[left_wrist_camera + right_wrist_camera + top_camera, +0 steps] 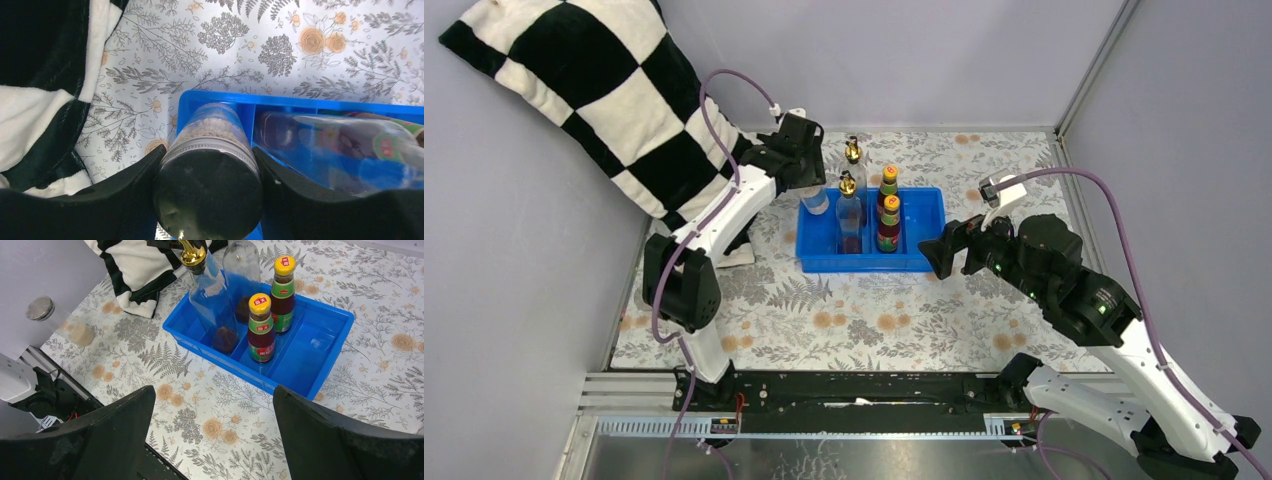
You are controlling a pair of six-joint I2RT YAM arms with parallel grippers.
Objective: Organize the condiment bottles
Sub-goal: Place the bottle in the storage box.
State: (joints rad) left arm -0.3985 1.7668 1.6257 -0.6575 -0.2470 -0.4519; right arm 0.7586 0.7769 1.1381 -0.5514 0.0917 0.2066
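The black-capped shaker [207,200] looks light and stiff to me, but those smooth round sides could twist in a loose pinch, so I'd hold it just under the cap. My left claw [209,157] grips it right there, a finger on each side, bottom end hanging over the blue tray [220,99], left compartment. The right claw [214,392] hangs wide open and empty over the bench [874,310], beside the tray.

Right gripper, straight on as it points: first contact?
Likely the near wall of the blue tray, by its empty end compartment. The right gripper tilts down, so the table cover may come first; depth unclear.
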